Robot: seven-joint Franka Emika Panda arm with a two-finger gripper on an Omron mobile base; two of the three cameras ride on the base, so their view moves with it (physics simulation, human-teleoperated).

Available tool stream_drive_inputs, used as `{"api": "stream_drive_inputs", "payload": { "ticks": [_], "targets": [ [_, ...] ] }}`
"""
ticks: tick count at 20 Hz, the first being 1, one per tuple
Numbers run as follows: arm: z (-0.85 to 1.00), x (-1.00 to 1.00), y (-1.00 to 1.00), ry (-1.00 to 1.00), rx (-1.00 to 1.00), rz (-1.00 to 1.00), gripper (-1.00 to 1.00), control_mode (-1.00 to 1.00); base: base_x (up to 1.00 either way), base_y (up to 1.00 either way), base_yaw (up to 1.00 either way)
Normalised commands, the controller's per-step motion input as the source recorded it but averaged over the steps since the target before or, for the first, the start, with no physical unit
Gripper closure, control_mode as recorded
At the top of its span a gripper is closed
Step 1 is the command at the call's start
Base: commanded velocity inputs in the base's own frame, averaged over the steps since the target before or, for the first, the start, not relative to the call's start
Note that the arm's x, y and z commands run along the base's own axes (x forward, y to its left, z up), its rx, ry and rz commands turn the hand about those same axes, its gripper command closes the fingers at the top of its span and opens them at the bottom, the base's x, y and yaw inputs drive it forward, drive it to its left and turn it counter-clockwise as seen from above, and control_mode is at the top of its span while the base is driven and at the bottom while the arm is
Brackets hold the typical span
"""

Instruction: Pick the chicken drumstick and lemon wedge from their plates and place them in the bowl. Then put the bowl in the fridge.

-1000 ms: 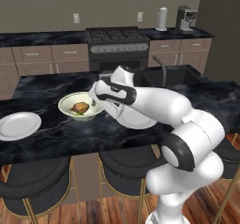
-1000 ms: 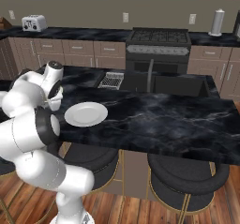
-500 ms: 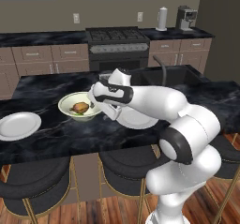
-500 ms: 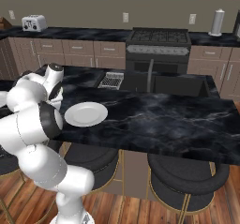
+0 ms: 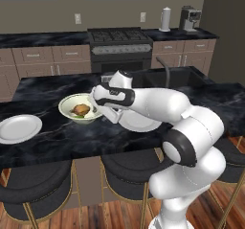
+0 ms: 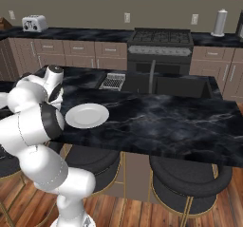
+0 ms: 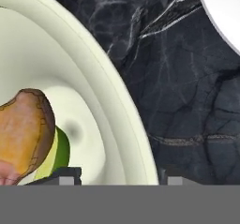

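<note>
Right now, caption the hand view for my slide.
Gripper straddling the rim of the bowl holding the drumstick and lemon wedge.

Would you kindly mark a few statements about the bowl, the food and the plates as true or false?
1. The chicken drumstick lies in the bowl. True.
2. The lemon wedge sits on a plate. False: it is in the bowl, beside the drumstick.
3. The claw straddles the bowl's rim. True.
4. The bowl stands in the fridge. False: it is on the dark counter.
5. The left plate holds nothing. True.
</note>
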Motion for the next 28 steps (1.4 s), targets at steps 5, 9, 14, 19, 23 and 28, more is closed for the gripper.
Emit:
{"api": "stream_drive_inputs", "payload": {
  "ticks": [5,9,14,19,23,28],
  "targets": [
    [-0.01,0.0,0.02,-0.01,0.0,0.0,1.0,-1.0,0.0,0.0,0.0],
    [0.12,-0.06,-0.01,-0.04,0.06,0.0,1.0,-1.0,0.0,0.0,0.0],
    [0.4,-0.21,-0.01,-0.15,0.07,0.0,1.0,-1.0,0.0,0.0,0.0],
    [0.45,-0.32,-0.02,-0.12,0.05,0.0,1.0,-1.0,0.0,0.0,0.0],
    [0.37,-0.36,-0.09,-0.07,0.08,0.0,1.0,-1.0,0.0,0.0,0.0],
    [0.35,-0.38,-0.19,0.0,0.07,-0.01,1.0,-1.0,0.0,0.0,0.0]
  ]
}}
